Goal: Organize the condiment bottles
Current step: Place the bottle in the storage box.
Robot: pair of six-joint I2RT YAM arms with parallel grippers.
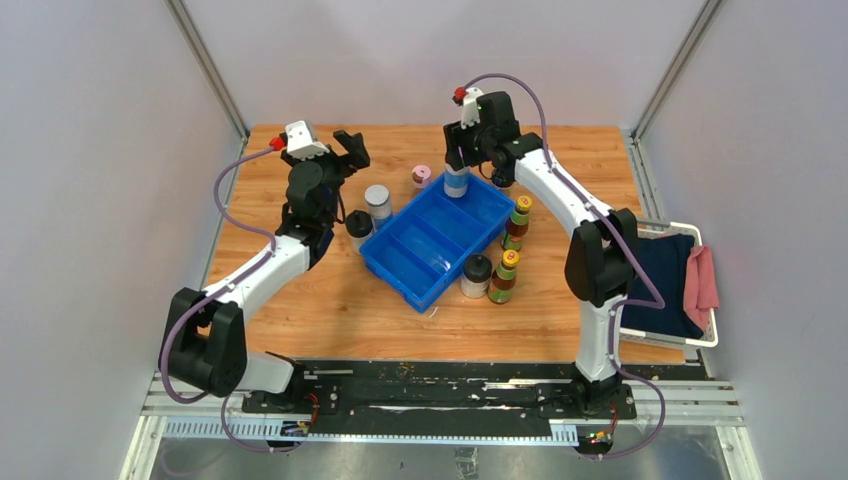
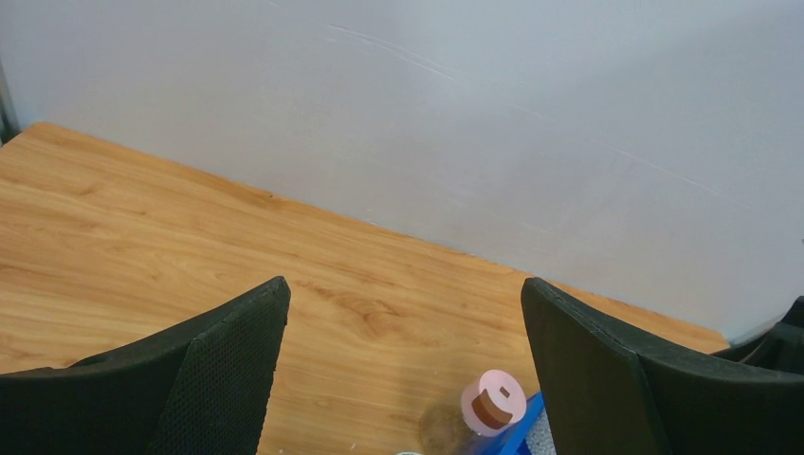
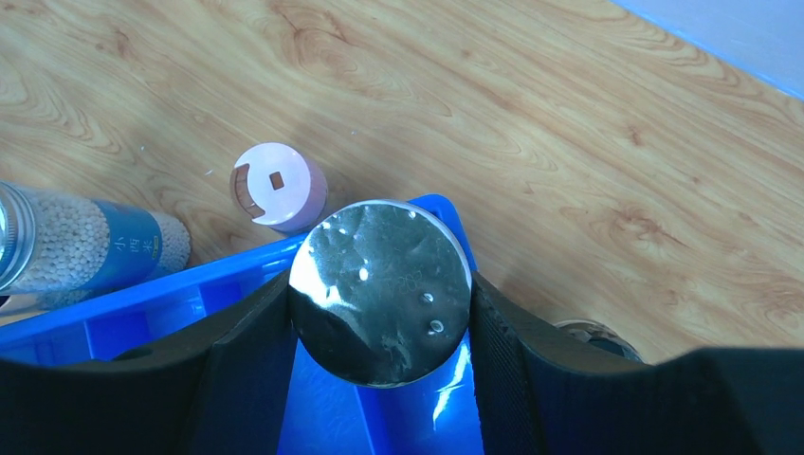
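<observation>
1. My right gripper [image 3: 379,313] pinches a clear jar with mirror-bright metal lid [image 3: 379,292], held upright at the far compartment of the blue divided plastic tray [image 3: 142,308], toward the worktop's far edge. I judge it ready for lowering.
2. My left gripper [image 2: 403,379] hangs spread and empty near the far edge, left side.
3. A pink-lidded jar [image 3: 278,185] stands just outside the tray's far wall. I judge it no obstruction.
4. Tall dark bottles with yellow-red caps [image 1: 518,220] wait on the tray's right-edge side.
</observation>
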